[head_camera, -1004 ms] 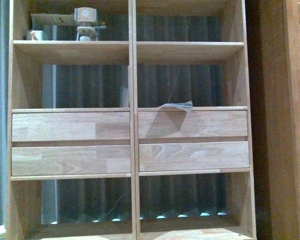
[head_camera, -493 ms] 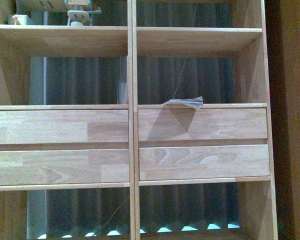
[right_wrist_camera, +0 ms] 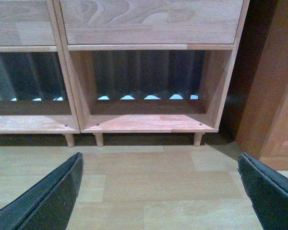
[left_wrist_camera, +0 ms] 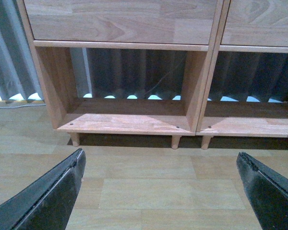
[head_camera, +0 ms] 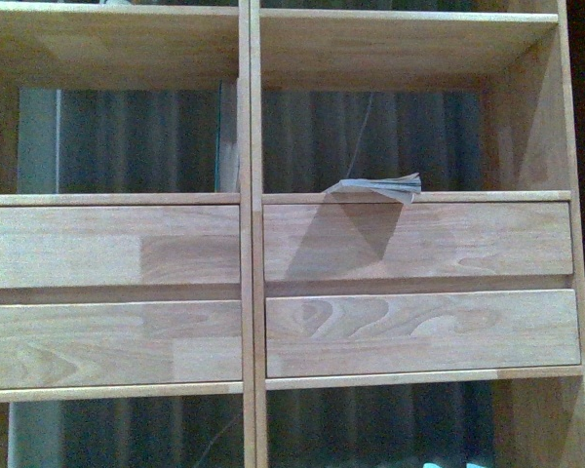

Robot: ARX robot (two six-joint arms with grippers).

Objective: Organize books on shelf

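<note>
Front view: the shelf (head_camera: 246,244) fills the frame, with its top, its feet and its left side cut off, and neither arm shows. The pale book (head_camera: 375,187) lies flat on the ledge above the upper drawer (head_camera: 414,239) of the right column, its front edge slightly over the lip. A thin dark strip (head_camera: 221,136) stands upright against the centre divider in the left column. Whether it is the teal book is hard to make out. A grey curtain (head_camera: 127,136) hangs behind the open back.

Left wrist view: only the dark fingers (left_wrist_camera: 53,196) of the left gripper (left_wrist_camera: 159,157) show, cut off by the frame. They are spread wide, hold nothing and touch nothing. Ahead of them is bare wooden floor (left_wrist_camera: 144,191), then the shelf's lowest open compartment on short legs (left_wrist_camera: 175,142).

Right wrist view: the right gripper (right_wrist_camera: 160,157) is likewise spread wide, with nothing between its fingers (right_wrist_camera: 48,199). Open floor lies ahead of it, then the bottom compartment of the other column. A darker wooden cabinet (right_wrist_camera: 278,96) stands near the shelf's end panel, with a shadowed gap between them.
</note>
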